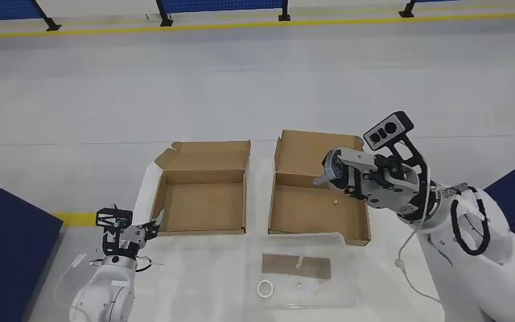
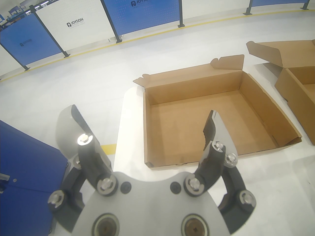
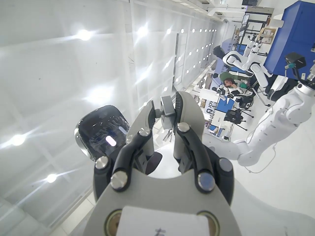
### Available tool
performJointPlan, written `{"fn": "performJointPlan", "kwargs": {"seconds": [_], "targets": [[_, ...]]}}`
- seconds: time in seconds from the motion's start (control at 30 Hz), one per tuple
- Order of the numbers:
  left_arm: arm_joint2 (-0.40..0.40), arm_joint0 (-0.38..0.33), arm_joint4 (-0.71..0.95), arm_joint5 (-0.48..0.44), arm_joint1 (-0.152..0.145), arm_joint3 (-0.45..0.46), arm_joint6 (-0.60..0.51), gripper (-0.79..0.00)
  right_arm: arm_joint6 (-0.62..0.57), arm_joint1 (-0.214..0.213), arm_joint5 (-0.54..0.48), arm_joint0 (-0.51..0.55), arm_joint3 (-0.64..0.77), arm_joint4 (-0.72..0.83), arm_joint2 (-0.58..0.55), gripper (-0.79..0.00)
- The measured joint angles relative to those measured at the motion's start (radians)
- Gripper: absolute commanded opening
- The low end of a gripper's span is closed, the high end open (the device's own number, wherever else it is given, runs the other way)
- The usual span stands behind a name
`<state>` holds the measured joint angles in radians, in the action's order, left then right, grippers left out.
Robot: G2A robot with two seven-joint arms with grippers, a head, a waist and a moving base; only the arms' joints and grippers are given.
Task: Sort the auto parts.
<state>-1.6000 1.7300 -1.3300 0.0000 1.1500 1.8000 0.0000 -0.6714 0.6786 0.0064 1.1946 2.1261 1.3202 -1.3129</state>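
left box (image 1: pixel 201 208): matt brown cardboard | tray (image 1: pixel 342 270): clear glossy plastic | part (image 3: pixel 166 111): smooth dull-grey metal

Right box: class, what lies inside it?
The right box holds one small pale part on its floor. The right gripper, gripping a metal part, hides some floor.

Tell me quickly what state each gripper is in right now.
Left gripper: open, holding nothing.
Right gripper: shut on a small grey metal part.
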Motion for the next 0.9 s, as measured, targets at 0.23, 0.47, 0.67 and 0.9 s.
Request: {"fn": "performJointPlan", "kwargs": {"seconds": [0.23, 0.47, 0.67, 0.9], "targets": [[0.0, 0.0, 0.0, 0.0, 0.0, 0.0, 0.0, 0.0, 0.008, 0.013, 0.019, -0.001, 0.0, -0.033, -0.013, -0.785], [0.0, 0.0, 0.0, 0.0, 0.0, 0.0, 0.0, 0.0, 0.006, 0.026, 0.024, 0.007, 0.003, -0.07, -0.029, -0.785], [0.0, 0.0, 0.0, 0.0, 0.0, 0.0, 0.0, 0.0, 0.009, 0.034, -0.018, 0.017, 0.015, -0.155, -0.054, -0.785], [0.0, 0.0, 0.0, 0.0, 0.0, 0.0, 0.0, 0.0, 0.022, 0.044, -0.096, 0.03, 0.031, -0.284, -0.091, -0.785]]}}
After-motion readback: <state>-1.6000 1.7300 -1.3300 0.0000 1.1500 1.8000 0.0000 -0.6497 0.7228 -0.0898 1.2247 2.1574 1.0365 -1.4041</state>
